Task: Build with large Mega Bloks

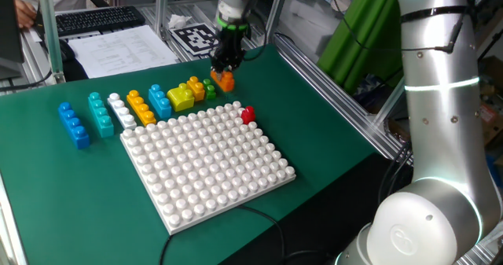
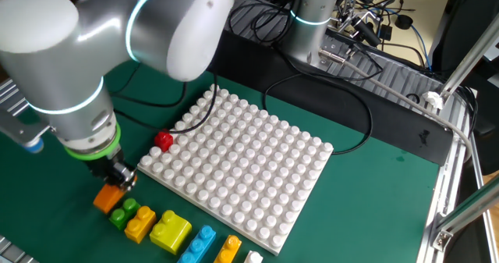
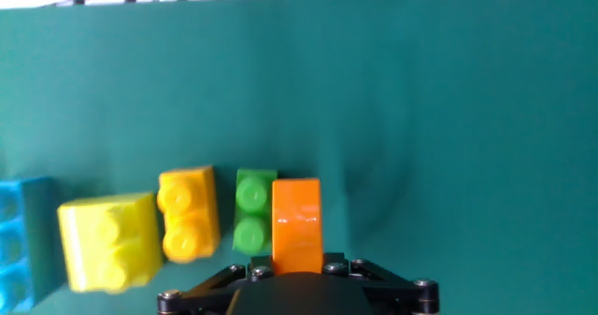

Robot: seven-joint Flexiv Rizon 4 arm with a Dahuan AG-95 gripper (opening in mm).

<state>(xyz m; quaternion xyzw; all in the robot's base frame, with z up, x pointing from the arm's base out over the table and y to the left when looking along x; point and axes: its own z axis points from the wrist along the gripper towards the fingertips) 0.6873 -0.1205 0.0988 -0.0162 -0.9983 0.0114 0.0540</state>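
A green mat covers the counter [image 1: 330, 131]. A square white studded baseplate [image 1: 206, 161] lies on it, its corner toward the camera. Beyond the mat's far edge are a printed marker card [image 1: 193, 37], paper sheets [image 1: 118, 48] and a black keyboard [image 1: 94, 19]. A black cable [image 2: 312, 79] curves behind the baseplate.

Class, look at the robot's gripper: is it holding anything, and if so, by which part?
The gripper is shut on an orange brick, gripping its upper end; the rest of the brick sticks out below the fingers, beside the green brick.
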